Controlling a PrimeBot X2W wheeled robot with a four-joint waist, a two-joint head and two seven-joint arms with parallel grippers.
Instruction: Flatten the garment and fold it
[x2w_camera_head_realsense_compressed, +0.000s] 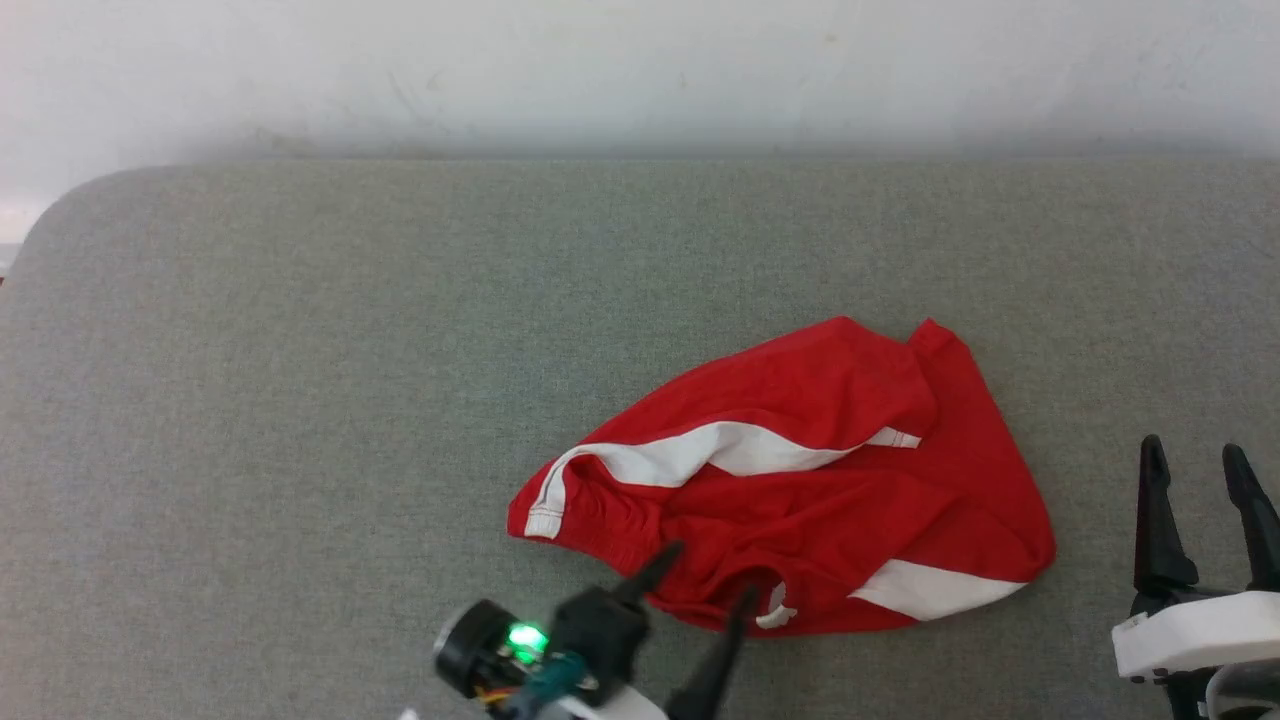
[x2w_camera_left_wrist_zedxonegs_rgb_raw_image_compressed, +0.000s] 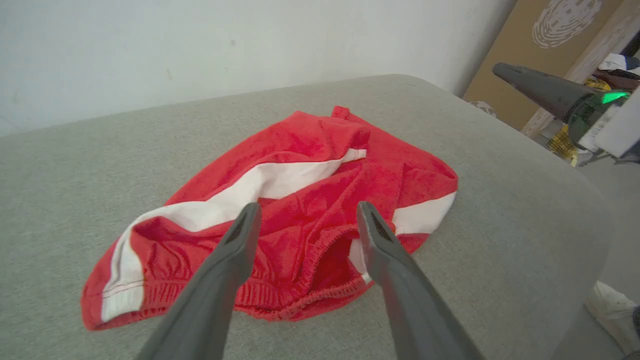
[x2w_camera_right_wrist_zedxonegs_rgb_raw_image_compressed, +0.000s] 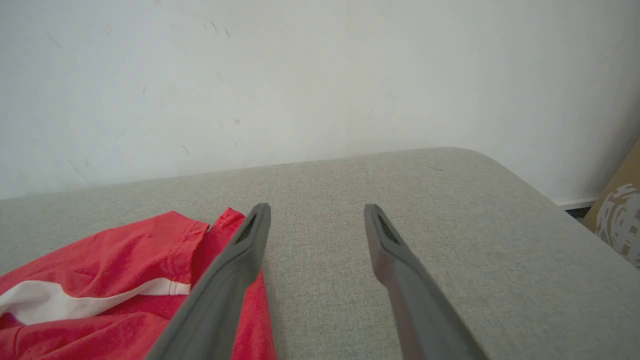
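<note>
Left gripper (x2w_camera_head_realsense_compressed: 712, 572) hangs with jaws spread and empty, fingertips over the gathered waistband at the near edge of the garment (x2w_camera_head_realsense_compressed: 820, 500). Right gripper (x2w_camera_head_realsense_compressed: 1192, 447) is likewise spread and empty, near the garment's right edge. The garment lies crumpled right of centre on the grey padded surface (x2w_camera_head_realsense_compressed: 300, 400). Step in hand, as judged: first grasp for flattening. Next move calls for pinching the waistband and drawing it flat. Count: one garment, two grippers.
</note>
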